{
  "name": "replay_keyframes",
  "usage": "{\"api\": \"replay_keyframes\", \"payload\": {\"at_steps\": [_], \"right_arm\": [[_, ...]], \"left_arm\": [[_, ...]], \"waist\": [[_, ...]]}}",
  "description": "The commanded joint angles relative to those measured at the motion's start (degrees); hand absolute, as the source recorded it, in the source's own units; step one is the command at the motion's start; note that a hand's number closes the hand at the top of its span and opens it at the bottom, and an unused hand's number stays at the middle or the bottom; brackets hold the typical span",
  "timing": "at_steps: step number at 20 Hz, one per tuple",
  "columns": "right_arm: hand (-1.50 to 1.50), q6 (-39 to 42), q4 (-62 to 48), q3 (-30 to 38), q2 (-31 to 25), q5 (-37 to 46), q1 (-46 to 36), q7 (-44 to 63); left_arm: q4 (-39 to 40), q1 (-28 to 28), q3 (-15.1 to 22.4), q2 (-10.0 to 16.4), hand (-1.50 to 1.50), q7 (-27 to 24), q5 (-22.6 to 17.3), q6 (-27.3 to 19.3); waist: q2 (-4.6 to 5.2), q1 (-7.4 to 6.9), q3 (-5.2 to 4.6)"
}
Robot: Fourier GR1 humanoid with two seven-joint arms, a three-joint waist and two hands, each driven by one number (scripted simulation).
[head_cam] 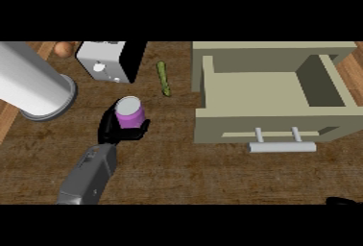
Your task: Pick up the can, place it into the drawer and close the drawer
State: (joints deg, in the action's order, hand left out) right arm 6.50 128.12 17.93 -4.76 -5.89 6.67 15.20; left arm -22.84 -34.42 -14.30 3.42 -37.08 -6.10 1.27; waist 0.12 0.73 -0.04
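A purple can [130, 114] with a pale lid stands upright on the wooden counter [184, 173], left of centre. My left hand [113, 129] is curled round its lower part from below and left. The beige drawer [273, 103] is pulled open at the right, its inside bare, with a grey bar handle [282, 147] on its front. Only a dark sliver of my right hand [343, 201] shows at the lower right corner; its fingers are hidden.
A large white cylinder [32, 86] lies at the left edge. A white and black box-shaped appliance [110, 60] stands at the back. A thin green stick-like object [164, 78] lies between the appliance and the drawer cabinet.
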Motion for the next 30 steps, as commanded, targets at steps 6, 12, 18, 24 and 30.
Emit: {"api": "replay_keyframes", "payload": {"at_steps": [6, 12, 18, 24, 30], "right_arm": [[-1.50, 0.01, 1.13, 1.05, -0.63, 0.08, 0.21, 1.04], [-1.50, -1.53, 2.68, 0.62, -1.03, 1.58, -1.08, 4.11], [-1.50, -2.50, 0.57, 0.86, -2.02, 1.71, -4.88, 4.80], [-1.50, -1.95, 0.17, 0.62, -0.14, 2.10, -2.44, 1.44], [-1.50, -1.62, 1.63, 2.14, -0.27, 0.19, -0.95, 2.28]], "left_arm": [[-9.26, -3.36, 4.60, -2.32, 1.50, 9.33, 0.38, -1.04], [-22.70, -5.65, 13.44, -3.38, 1.50, 21.46, -2.73, -7.45], [-29.82, -14.47, 15.17, -3.39, 1.50, 35.18, -3.75, -12.07], [-30.63, -22.36, 16.23, -3.25, 1.50, 41.37, -3.70, -16.79], [-28.51, -30.05, 17.23, -3.26, 1.50, 46.59, -3.13, -18.39]], "waist": [[-0.32, -0.68, 0.06], [-0.60, -0.91, 0.06], [-0.32, -0.69, 0.05], [-0.10, -0.14, 0.06], [-0.07, 0.24, 0.07]]}}
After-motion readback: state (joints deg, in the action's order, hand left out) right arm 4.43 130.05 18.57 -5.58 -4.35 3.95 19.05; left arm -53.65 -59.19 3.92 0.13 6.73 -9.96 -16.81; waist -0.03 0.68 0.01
